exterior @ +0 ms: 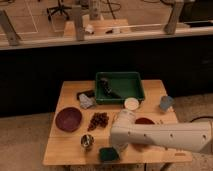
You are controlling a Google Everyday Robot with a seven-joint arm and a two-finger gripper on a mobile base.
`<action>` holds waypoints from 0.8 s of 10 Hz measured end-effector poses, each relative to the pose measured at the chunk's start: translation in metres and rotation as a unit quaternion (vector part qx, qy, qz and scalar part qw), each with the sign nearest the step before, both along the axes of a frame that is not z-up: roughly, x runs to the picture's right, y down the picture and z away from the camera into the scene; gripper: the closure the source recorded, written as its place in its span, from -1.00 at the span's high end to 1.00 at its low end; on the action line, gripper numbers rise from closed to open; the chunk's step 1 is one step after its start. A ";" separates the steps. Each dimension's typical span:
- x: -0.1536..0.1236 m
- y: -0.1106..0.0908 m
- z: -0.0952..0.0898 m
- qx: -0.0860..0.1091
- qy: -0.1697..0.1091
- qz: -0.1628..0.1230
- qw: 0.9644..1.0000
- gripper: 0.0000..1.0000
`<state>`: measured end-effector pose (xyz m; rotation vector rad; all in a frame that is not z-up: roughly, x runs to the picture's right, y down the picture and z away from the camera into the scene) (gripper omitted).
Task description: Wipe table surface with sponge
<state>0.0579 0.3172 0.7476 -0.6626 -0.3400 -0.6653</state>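
Observation:
A dark green sponge (108, 154) lies flat on the wooden table (65, 152), close to its front edge. My white arm reaches in from the right across the front of the table. Its end bends down, and the gripper (120, 147) sits right at the sponge's right side, mostly hidden by the arm. I cannot see whether it touches the sponge.
A green bin (120, 78) holding a dark item stands at the back. On the table are a maroon bowl (68, 119), dark grapes (98, 120), a metal cup (87, 141), a white round lid (131, 103), a red dish (144, 121), a grey-blue cup (166, 103) and a grey packet (86, 101).

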 end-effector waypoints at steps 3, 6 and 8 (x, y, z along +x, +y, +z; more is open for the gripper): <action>0.042 0.003 0.001 0.001 0.049 0.016 0.999 -0.90; 0.069 -0.020 0.027 0.009 0.083 0.044 0.996 -0.90; 0.067 -0.041 0.049 0.016 0.091 0.047 0.995 -0.90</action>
